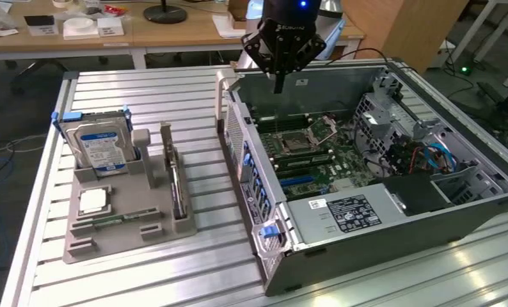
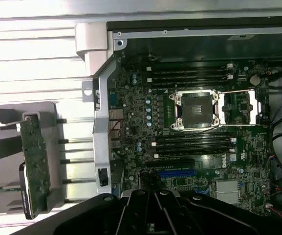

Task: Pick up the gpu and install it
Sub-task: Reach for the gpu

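The gpu [image 1: 178, 188] stands on edge in a slot of the grey holder tray [image 1: 126, 236], on the exterior view's left, with nothing touching it. In the wrist view the gpu [image 2: 33, 156] shows a brownish-green board face. My gripper [image 1: 278, 84] hangs well away from the card, above the motherboard in the open computer case [image 1: 340, 220]. Its fingers are shut together and hold nothing. The motherboard [image 2: 131, 98] lies under the wrist camera, with an open processor socket [image 2: 197, 110] and a blue expansion slot [image 2: 177, 173].
The holder tray also carries a silver hard drive [image 1: 100, 146] with a blue-white label, a processor chip [image 1: 95, 201] and a narrow memory stick [image 1: 118, 220]. Tray and case sit on a ribbed aluminium table [image 1: 194, 268]. Desks with clutter stand behind.
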You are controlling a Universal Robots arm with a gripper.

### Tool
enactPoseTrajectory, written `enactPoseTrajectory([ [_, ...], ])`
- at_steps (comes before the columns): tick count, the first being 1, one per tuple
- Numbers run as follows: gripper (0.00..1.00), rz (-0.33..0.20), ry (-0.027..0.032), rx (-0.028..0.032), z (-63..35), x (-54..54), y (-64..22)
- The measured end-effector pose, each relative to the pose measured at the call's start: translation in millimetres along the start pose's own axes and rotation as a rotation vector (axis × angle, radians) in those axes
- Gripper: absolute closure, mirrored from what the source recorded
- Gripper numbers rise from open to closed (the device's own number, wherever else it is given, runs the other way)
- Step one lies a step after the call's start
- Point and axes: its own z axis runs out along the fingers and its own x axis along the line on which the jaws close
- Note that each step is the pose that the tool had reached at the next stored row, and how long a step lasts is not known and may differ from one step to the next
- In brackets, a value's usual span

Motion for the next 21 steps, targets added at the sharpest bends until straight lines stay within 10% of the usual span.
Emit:
enactPoseTrajectory([
  [21, 0.89, 0.000, 0.0001, 0.0000, -1.1, 35.3, -5.3],
])
